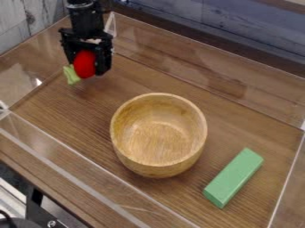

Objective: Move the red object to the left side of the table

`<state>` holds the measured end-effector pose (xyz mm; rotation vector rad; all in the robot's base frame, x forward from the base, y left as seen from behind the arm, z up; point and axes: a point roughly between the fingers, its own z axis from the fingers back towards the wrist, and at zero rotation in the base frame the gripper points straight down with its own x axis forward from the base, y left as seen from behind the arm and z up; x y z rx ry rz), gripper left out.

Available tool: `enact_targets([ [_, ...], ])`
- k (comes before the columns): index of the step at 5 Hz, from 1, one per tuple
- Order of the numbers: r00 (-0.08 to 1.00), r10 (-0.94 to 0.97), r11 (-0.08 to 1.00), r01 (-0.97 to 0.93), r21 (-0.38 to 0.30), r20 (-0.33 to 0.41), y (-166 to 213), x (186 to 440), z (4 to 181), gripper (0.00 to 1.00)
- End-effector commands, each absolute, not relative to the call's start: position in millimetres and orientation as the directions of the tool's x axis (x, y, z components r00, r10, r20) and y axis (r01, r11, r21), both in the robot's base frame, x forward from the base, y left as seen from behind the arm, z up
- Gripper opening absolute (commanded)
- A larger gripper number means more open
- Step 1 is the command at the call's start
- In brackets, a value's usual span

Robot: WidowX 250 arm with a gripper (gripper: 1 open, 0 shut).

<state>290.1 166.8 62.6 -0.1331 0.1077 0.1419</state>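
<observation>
One red object (84, 66), one wooden bowl (159, 134), apparently one green block (234, 177).

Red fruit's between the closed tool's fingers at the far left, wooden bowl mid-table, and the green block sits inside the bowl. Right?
Not quite. In the camera view the green block lies on the table right of the wooden bowl, not inside it; the bowl is empty. The red fruit between the closed tool at far left is correct.

A single camera looked down at a slant from above the near corner of the tabletop (251, 98), set skewed so the clear walls (71, 174) ran diagonally. It stood fairly near, taking in most of the surface, with the gripper (87, 64) upper left.
</observation>
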Motion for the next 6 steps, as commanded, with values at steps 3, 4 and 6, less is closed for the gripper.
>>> enact_targets([
  [3,0.979,0.189,0.977,-0.195,-0.082,-0.070,202.5,309.1,43.6,0.00],
  [4,0.978,0.194,0.977,-0.200,-0.078,-0.078,204.5,310.0,36.8,0.00],
  [6,0.977,0.196,0.976,-0.203,-0.077,-0.084,205.0,311.5,30.3,0.00],
])
